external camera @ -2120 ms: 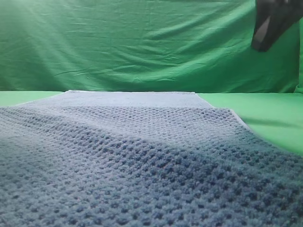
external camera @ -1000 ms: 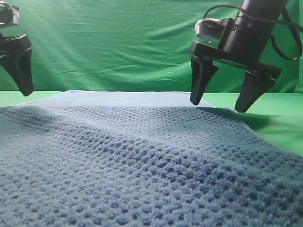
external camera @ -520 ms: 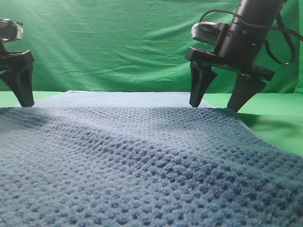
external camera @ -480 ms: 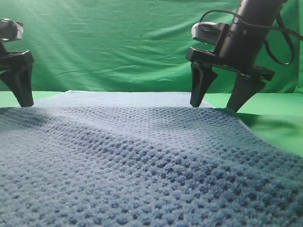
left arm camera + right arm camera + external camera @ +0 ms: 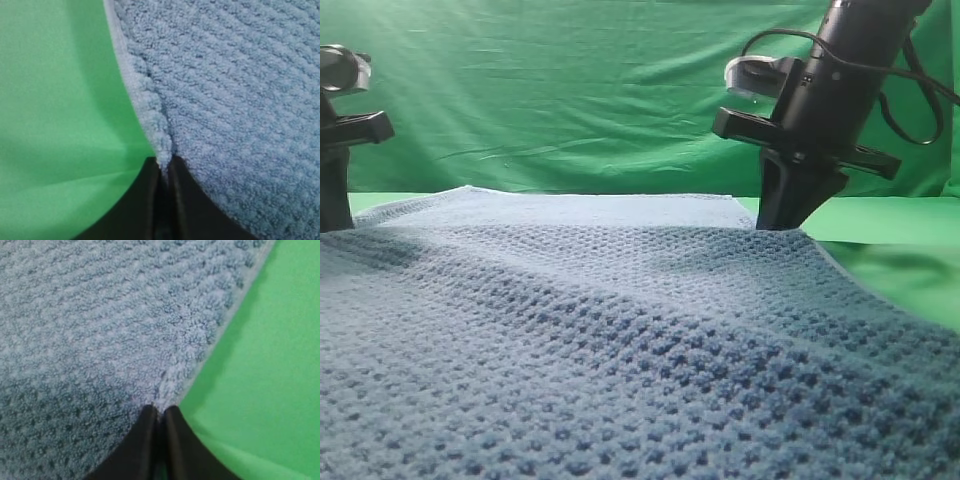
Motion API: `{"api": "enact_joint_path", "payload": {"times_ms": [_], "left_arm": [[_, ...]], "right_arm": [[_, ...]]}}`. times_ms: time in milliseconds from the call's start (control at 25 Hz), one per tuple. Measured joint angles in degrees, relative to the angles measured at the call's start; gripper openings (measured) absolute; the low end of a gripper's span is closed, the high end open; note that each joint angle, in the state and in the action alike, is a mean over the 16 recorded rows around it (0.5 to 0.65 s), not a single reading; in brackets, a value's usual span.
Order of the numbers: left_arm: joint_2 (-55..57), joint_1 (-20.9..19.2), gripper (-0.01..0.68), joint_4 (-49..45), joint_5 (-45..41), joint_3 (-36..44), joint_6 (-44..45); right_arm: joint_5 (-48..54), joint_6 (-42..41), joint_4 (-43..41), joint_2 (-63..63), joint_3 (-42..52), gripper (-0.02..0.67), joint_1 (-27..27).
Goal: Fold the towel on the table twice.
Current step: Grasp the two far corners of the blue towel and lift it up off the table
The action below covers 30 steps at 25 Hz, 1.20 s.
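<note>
A blue-grey waffle-weave towel [image 5: 620, 330] lies spread over the green table [image 5: 890, 225] and fills most of the high view. My left gripper [image 5: 334, 222] stands at the towel's left edge. In the left wrist view its fingers [image 5: 145, 200] are shut on a pinched ridge of the towel's hem [image 5: 162, 150]. My right gripper [image 5: 782, 222] stands at the towel's right edge, fingers together. In the right wrist view that gripper [image 5: 159, 412] pinches the towel's hemmed edge [image 5: 172, 385] beside the bare table [image 5: 270, 365].
A wrinkled green cloth backdrop [image 5: 570, 90] hangs behind the table. Bare green table shows to the right of the towel [image 5: 910, 270] and left of its hem [image 5: 50, 100]. A black cable [image 5: 920, 70] loops off the right arm.
Both grippers came down onto the towel's side edges with jaws wide, then closed. Each now pinches the hem, and the left edge is slightly bunched up.
</note>
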<state>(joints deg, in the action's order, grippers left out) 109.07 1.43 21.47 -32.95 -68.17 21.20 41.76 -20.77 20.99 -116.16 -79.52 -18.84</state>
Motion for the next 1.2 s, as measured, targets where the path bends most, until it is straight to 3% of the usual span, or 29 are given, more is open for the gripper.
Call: {"api": "enact_joint_path", "payload": {"times_ms": [200, 720, 960, 1200], "left_arm": [[-2.03, 0.02, 0.003, 1.2, -2.27, -2.42, -0.19], [-14.28, 0.09, 0.0, 9.86, -5.24, -11.78, 2.09], [-16.91, 0.11, 0.0, 18.29, -3.08, -17.57, 7.32], [-16.05, 1.25, 0.0, 30.93, 1.96, -22.05, 18.38]], "right_arm": [[-0.27, 0.34, -1.04, 3.45, -0.07, 0.002, 0.01], [-2.38, 0.74, -4.85, 15.52, -8.71, 0.0, 1.1], [-6.39, 0.69, -5.23, 17.15, -15.78, 0.0, 1.75], [-13.92, 0.15, -5.22, 16.81, -20.1, 0.0, 1.91]]}}
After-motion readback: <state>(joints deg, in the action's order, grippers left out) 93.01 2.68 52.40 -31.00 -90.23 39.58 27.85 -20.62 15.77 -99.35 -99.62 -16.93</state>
